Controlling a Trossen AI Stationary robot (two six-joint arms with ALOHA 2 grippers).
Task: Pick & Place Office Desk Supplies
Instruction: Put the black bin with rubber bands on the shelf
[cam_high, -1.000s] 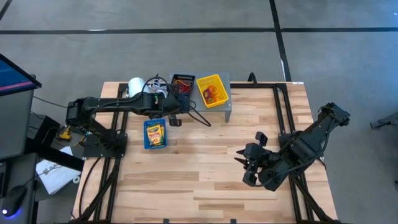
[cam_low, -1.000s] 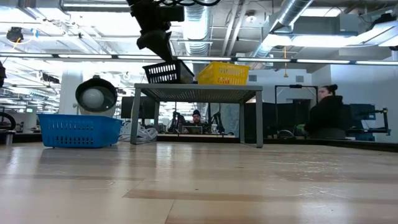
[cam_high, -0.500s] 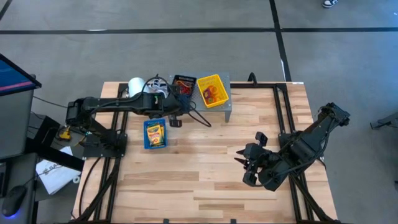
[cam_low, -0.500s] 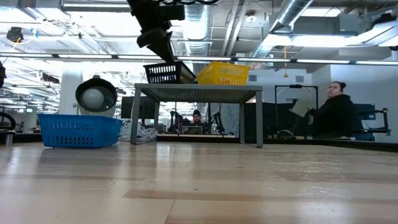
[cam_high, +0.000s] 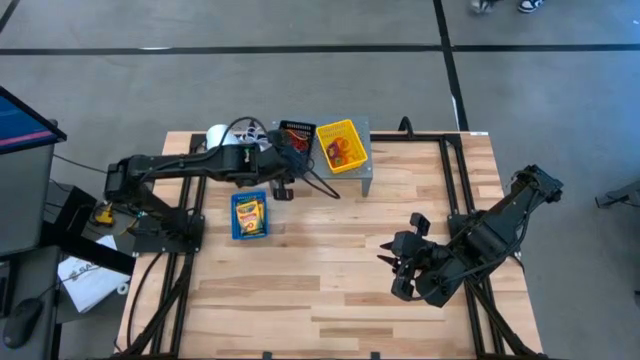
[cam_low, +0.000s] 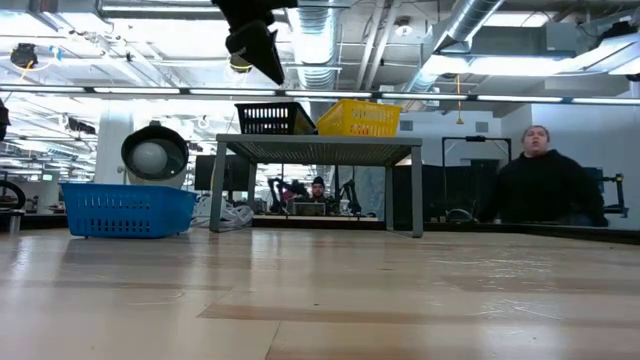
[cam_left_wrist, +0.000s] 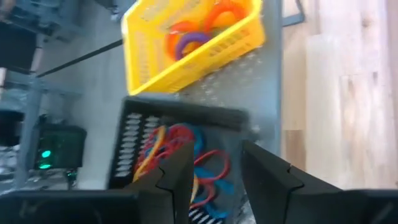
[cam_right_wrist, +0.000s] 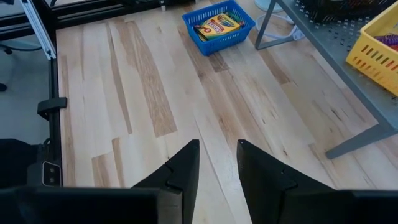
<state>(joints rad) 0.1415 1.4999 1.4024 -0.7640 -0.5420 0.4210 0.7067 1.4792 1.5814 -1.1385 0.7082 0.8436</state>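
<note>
Since a second ago the left gripper (cam_low: 262, 55) has risen clear of the black bin (cam_low: 274, 117), which it then touched at the rim and which now sits level on the grey shelf (cam_low: 318, 148) instead of tilted. The left arm reaches from the table's left side across to the far middle, its gripper hanging just above the black bin; its fingers (cam_left_wrist: 177, 171) stand apart with nothing between them. Below them the black bin holds a tangle of red, orange and blue rubber bands (cam_left_wrist: 180, 158), and the yellow bin (cam_high: 341, 145) just to its right on the shelf holds orange and purple loops (cam_left_wrist: 194, 38). A crayon box (cam_high: 248, 214) lies in the blue bin (cam_right_wrist: 218, 27) on the table, left of the shelf. The right gripper (cam_high: 398, 268) has not moved: it waits over the near right of the table, fingers (cam_right_wrist: 180, 171) slightly apart and empty. A person stands beyond the table's far right.
</note>
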